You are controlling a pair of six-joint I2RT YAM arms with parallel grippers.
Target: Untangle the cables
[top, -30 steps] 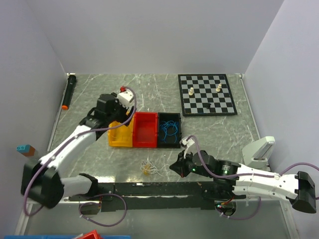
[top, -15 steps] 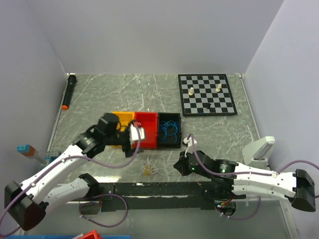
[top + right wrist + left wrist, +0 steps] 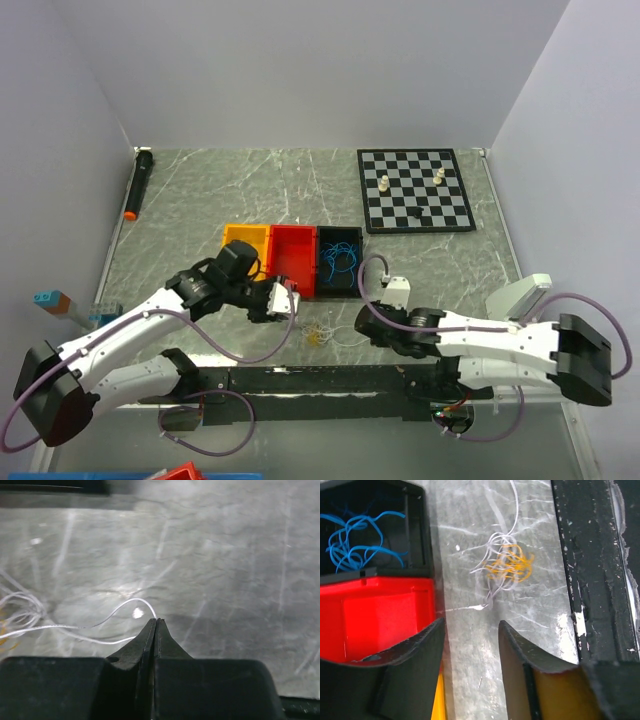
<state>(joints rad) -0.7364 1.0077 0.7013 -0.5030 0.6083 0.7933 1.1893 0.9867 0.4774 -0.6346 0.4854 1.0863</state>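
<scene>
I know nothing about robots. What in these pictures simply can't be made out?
Right wrist view: whether the shut right tool pinches the white cable; its tips cover the cable's end.
Top view: chess pieces, too small to identify.
Left wrist view: red bin, near part hidden behind the left tool.

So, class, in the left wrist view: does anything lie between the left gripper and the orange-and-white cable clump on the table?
Nothing visible does. Only bare table separates the left gripper from the cable clump; the red bin sits to one side, off that line.
</scene>
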